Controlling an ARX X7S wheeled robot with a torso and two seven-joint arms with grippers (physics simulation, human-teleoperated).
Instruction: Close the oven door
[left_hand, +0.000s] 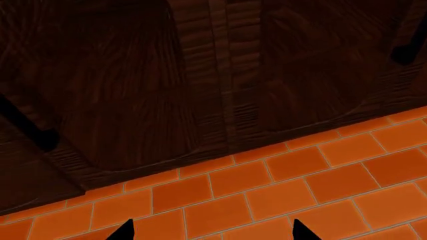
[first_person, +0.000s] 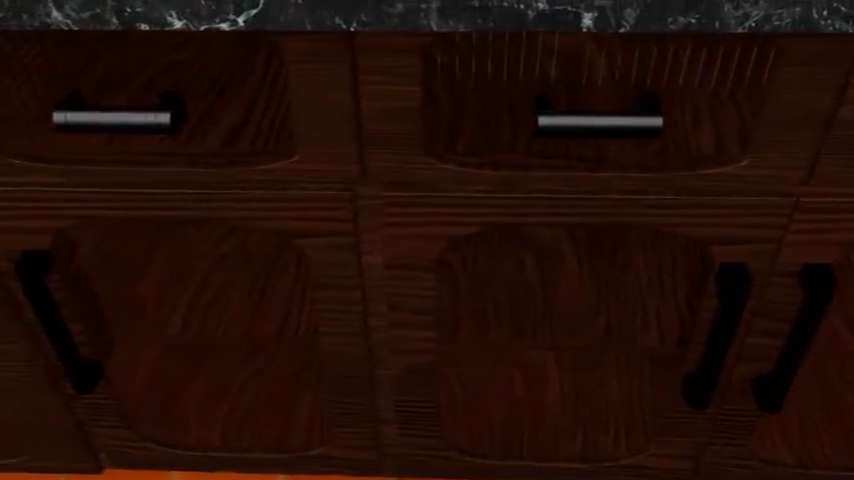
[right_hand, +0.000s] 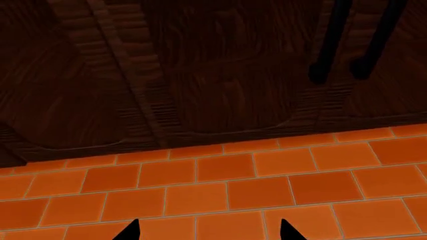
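Hands (left_hand: 212, 231) (spread) above orange tiles (right_hand: 227, 195)

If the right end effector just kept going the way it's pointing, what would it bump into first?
Probably the orange tiled floor, which fills the right wrist view just beyond the open right end effector. The wooden cabinet doors stand further along. Depth is hard to judge, so that is a guess. No oven door shows in any view.

black pointed tips (left_hand: 127, 231) on each tool.
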